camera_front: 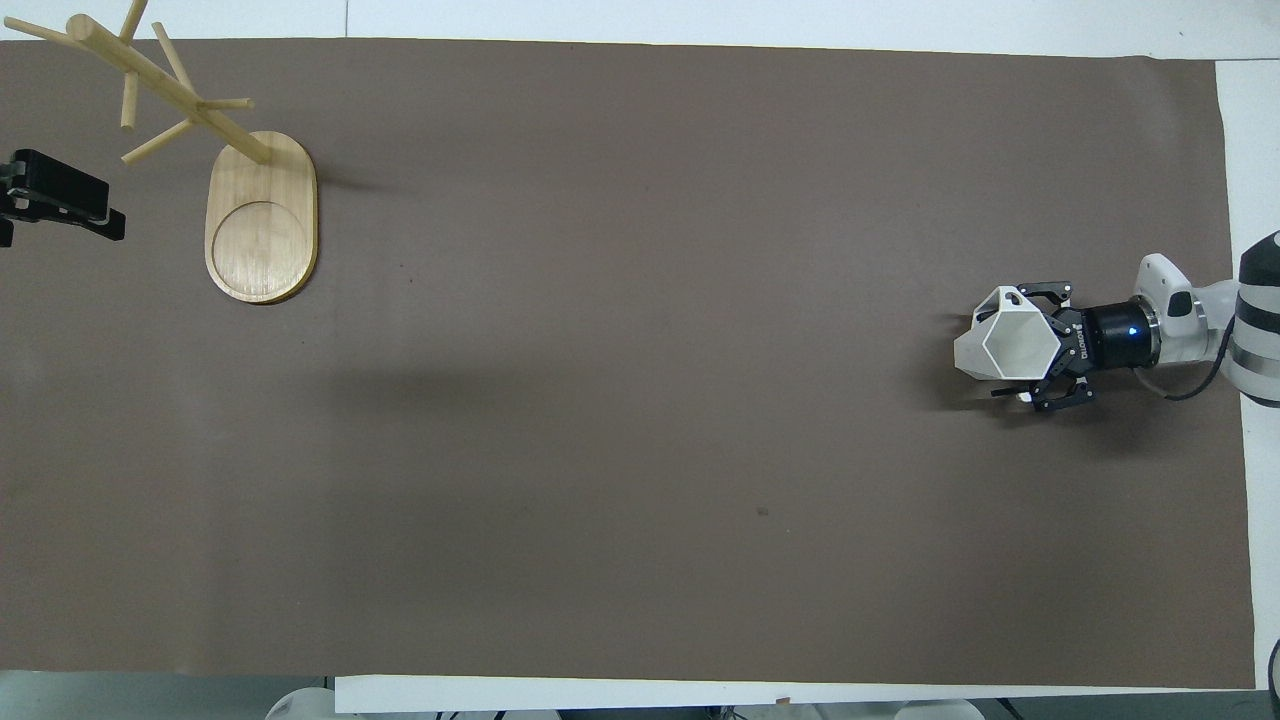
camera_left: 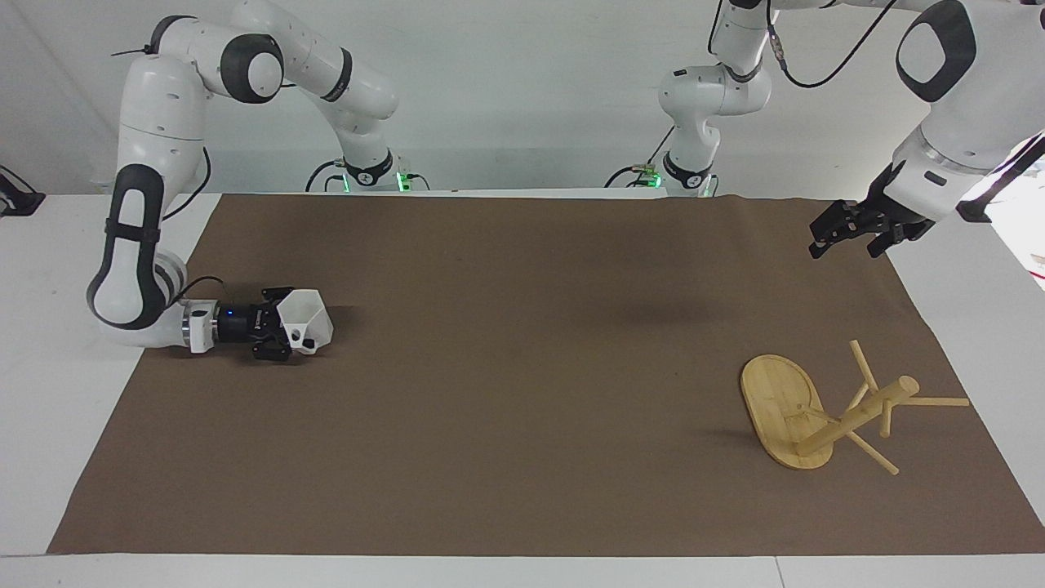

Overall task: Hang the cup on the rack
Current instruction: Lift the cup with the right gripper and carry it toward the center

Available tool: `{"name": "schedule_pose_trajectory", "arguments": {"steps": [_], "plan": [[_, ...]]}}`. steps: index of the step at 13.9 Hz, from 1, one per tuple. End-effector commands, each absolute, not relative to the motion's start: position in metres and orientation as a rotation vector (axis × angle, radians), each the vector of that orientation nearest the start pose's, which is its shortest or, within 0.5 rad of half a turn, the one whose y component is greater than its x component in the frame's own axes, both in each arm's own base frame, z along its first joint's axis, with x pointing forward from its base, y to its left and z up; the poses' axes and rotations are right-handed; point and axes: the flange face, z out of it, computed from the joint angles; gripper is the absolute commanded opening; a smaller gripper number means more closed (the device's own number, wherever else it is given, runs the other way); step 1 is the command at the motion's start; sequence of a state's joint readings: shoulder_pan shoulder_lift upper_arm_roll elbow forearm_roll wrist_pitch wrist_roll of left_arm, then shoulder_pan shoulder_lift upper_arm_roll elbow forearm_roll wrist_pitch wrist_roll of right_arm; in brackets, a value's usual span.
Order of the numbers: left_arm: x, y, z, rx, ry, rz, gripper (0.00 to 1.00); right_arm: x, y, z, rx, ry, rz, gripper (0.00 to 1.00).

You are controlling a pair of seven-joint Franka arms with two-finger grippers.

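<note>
The white faceted cup (camera_left: 313, 320) (camera_front: 972, 352) stands on the brown mat at the right arm's end, mouth up, with its handle on the side farther from the robots. My right gripper (camera_left: 294, 327) (camera_front: 1028, 345) lies low and level against it, open, one finger on each side of the cup's body. The bamboo rack (camera_left: 780, 404) (camera_front: 262, 215) stands upright at the left arm's end, its pegs bare. Near the mat's edge at that end, my left gripper (camera_left: 847, 243) (camera_front: 70, 200) hangs open in the air and holds nothing.
The brown mat (camera_left: 522, 392) covers most of the white table. Between cup and rack only the mat shows. The right arm's forearm slopes steeply down toward the table beside the mat's edge.
</note>
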State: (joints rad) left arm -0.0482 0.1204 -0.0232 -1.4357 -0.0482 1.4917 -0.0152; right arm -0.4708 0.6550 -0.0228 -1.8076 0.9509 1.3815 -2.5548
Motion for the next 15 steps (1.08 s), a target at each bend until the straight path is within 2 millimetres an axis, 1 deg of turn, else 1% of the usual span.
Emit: {"name": "schedule_pose_trajectory", "arguments": {"steps": [1, 2, 3, 4, 5, 6, 7, 8, 9, 10, 12, 13, 14, 15], "plan": [[0.572, -0.045, 0.614, -3.181, 0.111, 0.122, 1.0, 0.527, -0.167, 0.195, -1.291, -1.406, -1.011, 1.0], [0.572, -0.045, 0.614, -3.181, 0.111, 0.122, 1.0, 0.528, -0.163, 0.195, -1.285, -1.41, -1.006, 0.99], [0.572, -0.045, 0.614, -3.181, 0.111, 0.122, 1.0, 0.529, -0.162, 0.196, -1.282, -1.413, -1.006, 0.94], [0.572, -0.045, 0.614, -3.181, 0.111, 0.122, 1.0, 0.531, -0.155, 0.196, -1.272, -1.42, -0.998, 0.81], [0.572, -0.045, 0.614, -3.181, 0.111, 0.122, 1.0, 0.534, -0.15, 0.197, -1.263, -1.428, -0.995, 0.6], [0.572, -0.045, 0.614, -3.181, 0.111, 0.122, 1.0, 0.536, -0.15, 0.199, -1.262, -1.434, -0.997, 0.42], [0.572, -0.045, 0.614, -3.181, 0.111, 0.122, 1.0, 0.538, -0.145, 0.202, -1.259, -1.438, -0.989, 0.33], [0.572, -0.045, 0.614, -3.181, 0.111, 0.122, 1.0, 0.546, -0.131, 0.219, -1.238, -1.467, -0.983, 0.3], [0.572, -0.045, 0.614, -3.181, 0.111, 0.122, 1.0, 0.554, -0.116, 0.24, -1.231, -1.491, -0.969, 0.29], [0.572, -0.045, 0.614, -3.181, 0.111, 0.122, 1.0, 0.562, -0.095, 0.263, -1.236, -1.501, -0.938, 0.29], [0.572, -0.045, 0.614, -3.181, 0.111, 0.122, 1.0, 0.576, -0.049, 0.284, -1.235, -1.449, -0.916, 0.29], [0.572, -0.045, 0.614, -3.181, 0.111, 0.122, 1.0, 0.584, -0.014, 0.291, -1.212, -1.438, -0.929, 0.29], [0.572, -0.045, 0.614, -3.181, 0.111, 0.122, 1.0, 0.593, 0.015, 0.293, -1.224, -1.433, -0.951, 0.29], [0.572, -0.045, 0.614, -3.181, 0.113, 0.122, 1.0, 0.6, 0.053, 0.297, -1.225, -1.442, -0.97, 0.29]]}}
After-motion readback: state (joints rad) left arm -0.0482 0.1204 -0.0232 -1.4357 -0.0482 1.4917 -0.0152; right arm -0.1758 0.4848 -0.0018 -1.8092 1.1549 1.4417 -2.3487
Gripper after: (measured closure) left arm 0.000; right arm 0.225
